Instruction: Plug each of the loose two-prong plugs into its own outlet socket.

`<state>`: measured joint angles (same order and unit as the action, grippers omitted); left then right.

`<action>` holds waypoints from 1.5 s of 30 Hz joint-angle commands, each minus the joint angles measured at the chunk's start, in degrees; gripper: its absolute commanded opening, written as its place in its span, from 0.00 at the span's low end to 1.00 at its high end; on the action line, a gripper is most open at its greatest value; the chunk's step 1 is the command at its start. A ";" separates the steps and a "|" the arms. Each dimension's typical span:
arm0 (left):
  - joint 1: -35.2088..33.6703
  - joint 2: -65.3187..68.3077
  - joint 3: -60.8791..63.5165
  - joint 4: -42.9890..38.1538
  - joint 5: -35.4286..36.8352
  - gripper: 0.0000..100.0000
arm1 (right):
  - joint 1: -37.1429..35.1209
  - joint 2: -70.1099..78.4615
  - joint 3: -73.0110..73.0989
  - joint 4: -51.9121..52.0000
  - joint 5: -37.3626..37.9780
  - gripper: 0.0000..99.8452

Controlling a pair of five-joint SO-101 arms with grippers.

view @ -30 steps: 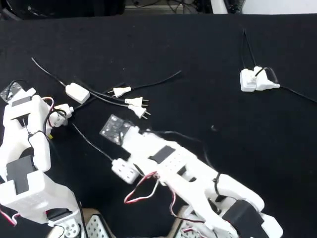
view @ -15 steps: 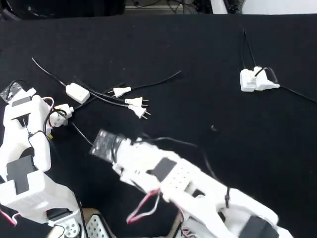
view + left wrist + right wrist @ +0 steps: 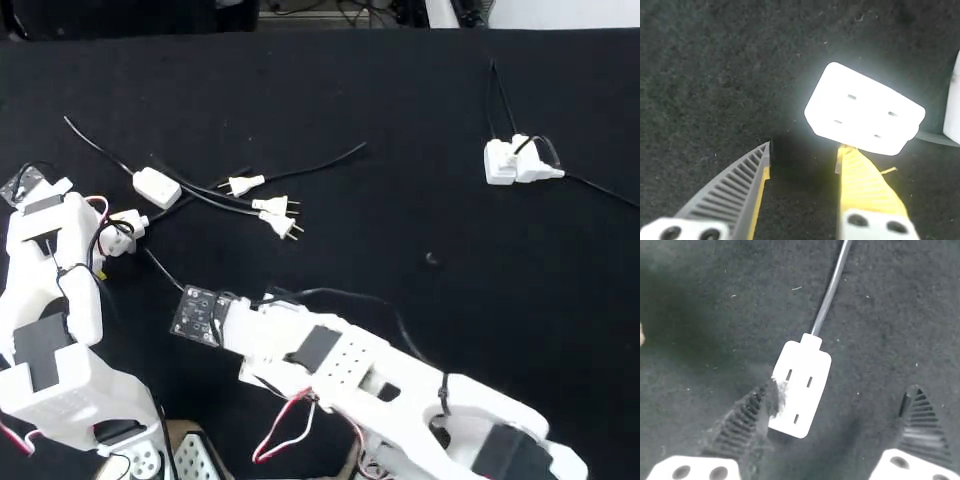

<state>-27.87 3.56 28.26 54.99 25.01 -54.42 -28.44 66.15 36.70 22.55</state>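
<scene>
While its two ribbed fingers stand spread wide with nothing between them, the left pincer (image 3: pixel 805 152) hangs over a white rectangular plastic socket block with four slots (image 3: pixel 865 115). The yellow finger's tip is right at the block's edge, the grey one apart on bare cloth. That block sits near the left edge of the black cloth worktop (image 3: pixel 420 90).

Over to the right pincer (image 3: pixel 840 400): released too, jaws well apart. A small white flat socket on a dark cord (image 3: pixel 800 387) lies between them, touching one finger and well clear of the other.

From above, the right arm (image 3: pixel 330 360) stretches in from the near edge toward the left. Beyond it, three loose white two-prong plugs on black cords (image 3: pixel 272 205) lie clustered in the worktop's left half, near another little white socket body (image 3: pixel 155 187). Out by the right edge, toward the far corner, a white outlet cube (image 3: pixel 500 162) has a white plug (image 3: pixel 540 172) joined to it.
</scene>
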 commanded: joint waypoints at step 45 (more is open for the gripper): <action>-0.40 -0.53 -1.80 -0.70 -0.62 0.22 | -5.45 -6.29 -3.65 7.56 -8.00 0.38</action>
<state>-27.87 3.56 28.26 54.90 24.84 -58.64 -32.75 62.73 43.74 12.18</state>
